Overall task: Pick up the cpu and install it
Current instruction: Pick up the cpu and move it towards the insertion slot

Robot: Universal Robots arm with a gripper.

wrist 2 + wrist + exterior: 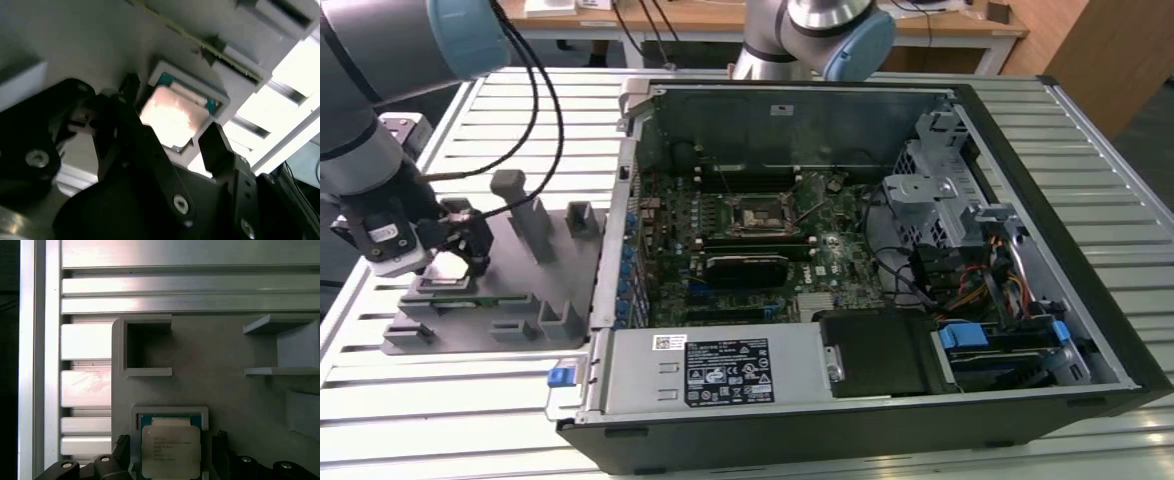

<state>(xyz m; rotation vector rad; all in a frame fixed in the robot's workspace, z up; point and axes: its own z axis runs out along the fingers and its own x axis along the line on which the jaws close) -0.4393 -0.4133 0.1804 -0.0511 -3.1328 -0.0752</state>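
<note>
Over the grey holder plate (534, 270), at the exterior view's left: gripper (454, 252), jaws apart, nothing held.
- Fingers (122, 449): black, one on each side of the cpu, a narrow gap showing at both sides in the first wrist view.
- Cpu (171, 450): silver top up, lying flat in a raised square nest (170, 411) on the holder plate, between the fingers in both wrist views.
- Holder plate: grey, with upright posts (531, 215) and an empty square pocket (145, 347) near the nest.
- Table (467, 400): slatted aluminium, under the plate.
- Computer case (1081, 230): open, well apart at the exterior view's right; motherboard (720, 250) with black socket (757, 214) exposed.
</note>
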